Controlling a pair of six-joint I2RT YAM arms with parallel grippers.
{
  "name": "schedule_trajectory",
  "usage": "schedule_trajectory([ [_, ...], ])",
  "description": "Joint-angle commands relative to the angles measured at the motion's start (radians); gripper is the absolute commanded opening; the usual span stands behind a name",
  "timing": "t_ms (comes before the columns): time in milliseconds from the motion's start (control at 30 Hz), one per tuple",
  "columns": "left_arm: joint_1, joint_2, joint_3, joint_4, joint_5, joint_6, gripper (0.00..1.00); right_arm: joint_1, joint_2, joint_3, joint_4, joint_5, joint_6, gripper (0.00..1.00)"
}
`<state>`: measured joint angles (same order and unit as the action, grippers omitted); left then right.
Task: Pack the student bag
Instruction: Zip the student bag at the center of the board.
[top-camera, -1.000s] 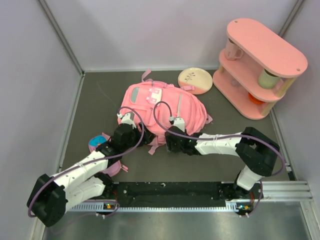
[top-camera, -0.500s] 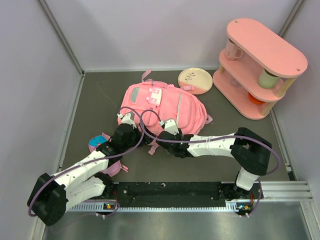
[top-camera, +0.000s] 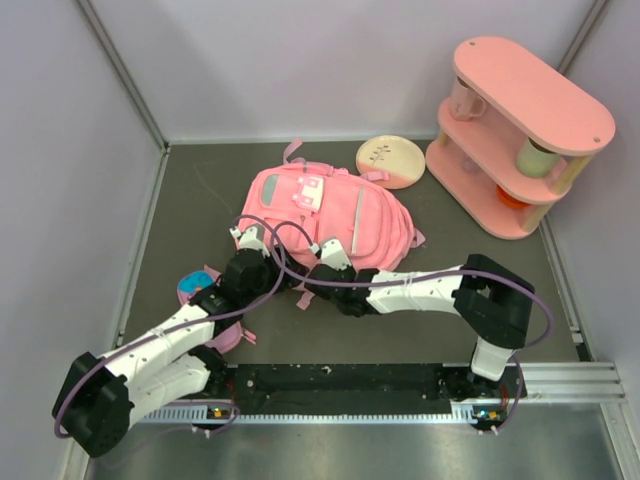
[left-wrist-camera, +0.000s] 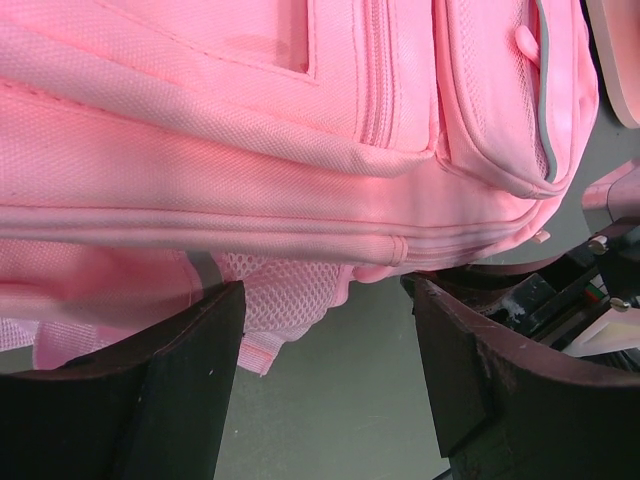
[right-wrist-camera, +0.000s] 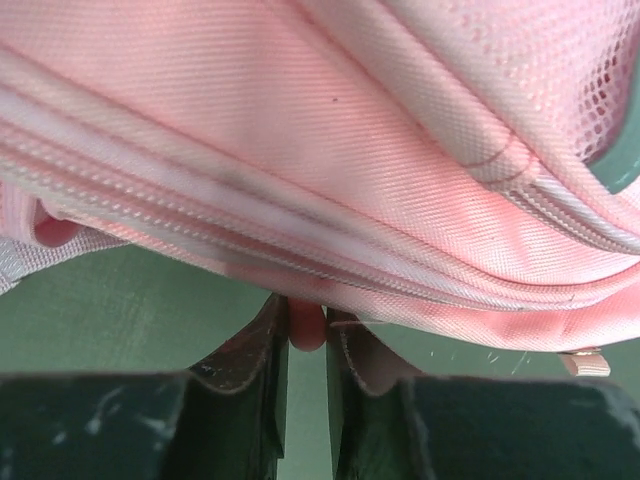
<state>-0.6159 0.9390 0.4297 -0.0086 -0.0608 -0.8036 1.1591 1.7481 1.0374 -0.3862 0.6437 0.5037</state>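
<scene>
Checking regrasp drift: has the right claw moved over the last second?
Yes. The right claw turned and closed at the student bag's near edge, while the pink shelf stayed put.

Top external: fixed high above the near edge, looking down on the whole table (top-camera: 200, 190).
Left wrist, right wrist: very close, each facing the student bag (left-wrist-camera: 250, 110) along its near edge.
Shared by all: that edge.

- My left arm (top-camera: 165, 345) and right arm (top-camera: 425, 290) wear white shells with black joints.
- A thin purple cable (top-camera: 262, 218) loops along each.
- My fingers (left-wrist-camera: 150, 400) are black, blocky, scuffed.
- My black rail (top-camera: 340, 378) sits at six o'clock.
</scene>
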Motion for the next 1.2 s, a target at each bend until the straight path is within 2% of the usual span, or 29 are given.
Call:
schedule_trajectory([
  [0,0.001,-0.032,-0.017,0.013,-0.039,-0.002,0.73,0.017,0.010,0.050,0.013,0.036,-0.014,0.10],
  [67,0.001,-0.031,-0.014,0.013,-0.039,0.000,0.73,0.017,0.010,0.050,0.018,0.033,-0.025,0.01],
  [300,0.001,-0.022,-0.014,0.018,-0.030,0.000,0.73,0.016,-0.062,-0.006,0.053,-0.035,-0.004,0.00],
  [400,0.001,-0.011,-0.023,0.041,-0.036,0.000,0.73,-0.038,-0.125,-0.101,0.130,-0.162,0.062,0.00],
  [533,0.001,0.017,-0.031,0.097,-0.051,-0.003,0.79,-0.134,-0.292,-0.262,0.269,-0.301,0.140,0.00],
  [600,0.001,0.046,-0.032,0.133,-0.068,-0.011,0.83,-0.205,-0.346,-0.360,0.378,-0.407,0.180,0.00],
  [700,0.007,0.116,-0.013,0.167,-0.088,-0.006,0.84,-0.271,-0.418,-0.436,0.467,-0.481,0.213,0.00],
  [767,0.010,0.171,0.006,0.177,-0.102,-0.014,0.82,-0.291,-0.446,-0.453,0.477,-0.498,0.219,0.00],
  [900,0.021,0.222,0.011,0.160,-0.134,-0.052,0.68,-0.375,-0.487,-0.497,0.478,-0.513,0.225,0.00],
  [1167,0.126,0.083,-0.075,0.118,-0.139,-0.046,0.70,-0.541,-0.585,-0.580,0.489,-0.608,0.188,0.00],
])
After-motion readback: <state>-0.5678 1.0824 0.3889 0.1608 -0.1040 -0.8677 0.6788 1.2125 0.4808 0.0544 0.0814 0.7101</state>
